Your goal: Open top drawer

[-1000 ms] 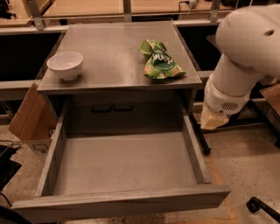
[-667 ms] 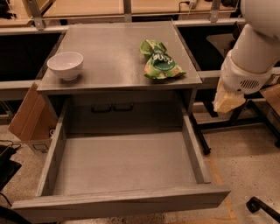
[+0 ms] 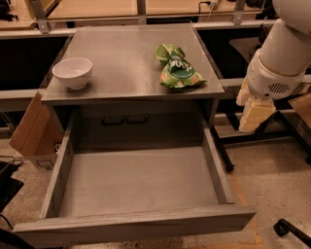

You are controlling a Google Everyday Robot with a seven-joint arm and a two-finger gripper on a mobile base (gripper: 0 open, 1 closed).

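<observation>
Wide matte-grey top drawer [image 3: 136, 182] looks pulled fully out, so basically done; cream gripper [image 3: 253, 115] hangs clear beside the grey bench [image 3: 121, 63] (open or closed, can't tell), so next it probably just retreats.

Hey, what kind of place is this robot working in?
Likely a robotics lab or workshop: workbenches behind, a grey cabinet with its top drawer pulled out, the gripper hanging beside it.
</observation>
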